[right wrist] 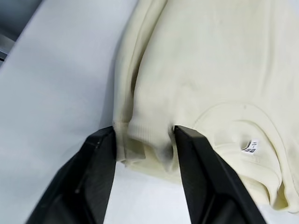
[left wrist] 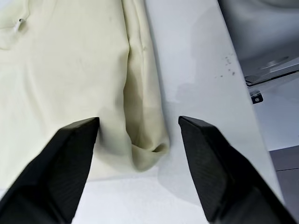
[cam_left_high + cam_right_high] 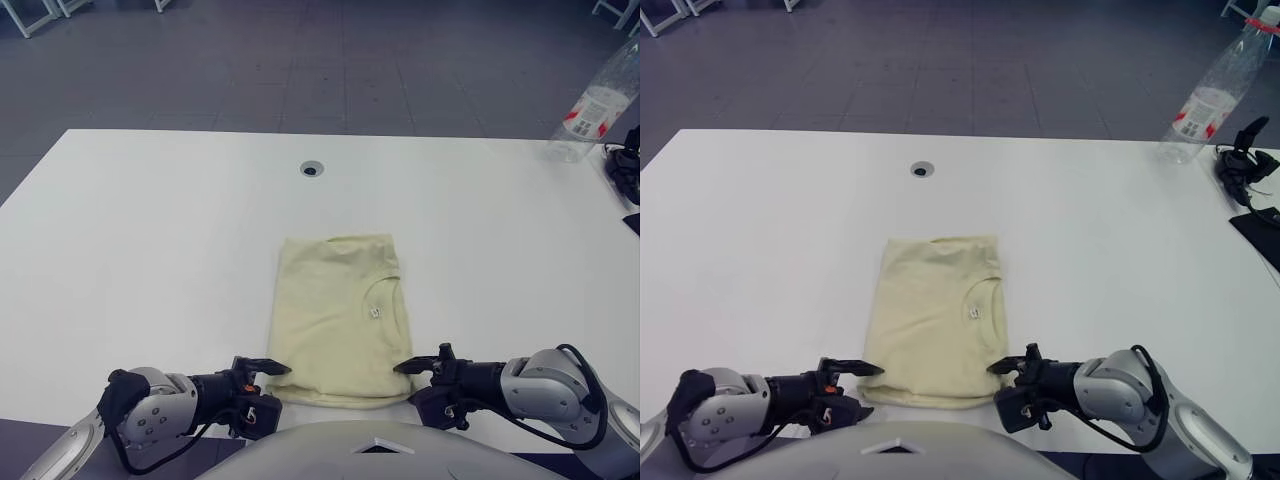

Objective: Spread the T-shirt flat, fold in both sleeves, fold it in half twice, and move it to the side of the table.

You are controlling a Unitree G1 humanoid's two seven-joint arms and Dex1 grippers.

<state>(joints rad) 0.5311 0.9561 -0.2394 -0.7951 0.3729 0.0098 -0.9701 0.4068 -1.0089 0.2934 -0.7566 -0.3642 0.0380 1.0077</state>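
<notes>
1. Two black two-fingered grippers are sitting at the near edge of the pale yellow cotton T-shirt [image 3: 335,315]. It is lying as a folded rectangle on the white counter [image 3: 150,250], just ahead of the grippers and between them.
2. The left gripper [image 2: 138,122] is standing spread wide. The shirt's near corner is lying between its fingers, one over cloth and the other over bare counter.
3. The right gripper [image 1: 144,129] is likewise spread, straddling the thick rolled corner on its own side and pinching nothing.
4. A half fold is probably the step in hand.
   - Each gripper should be dropping low enough to catch every layer at its corner.
   - Both should be closing together and lifting evenly.
   - They should be carrying the near edge forward onto the far edge, keeping the cloth taut between them so the fold is not skewing.
5. A small white neck tag [image 1: 251,147] is showing inside the collar just beyond the right gripper, its print too small to read. Far beyond that gripper, a clear plastic bottle [image 3: 600,100] is carrying a red-and-white label, also unreadable.
</notes>
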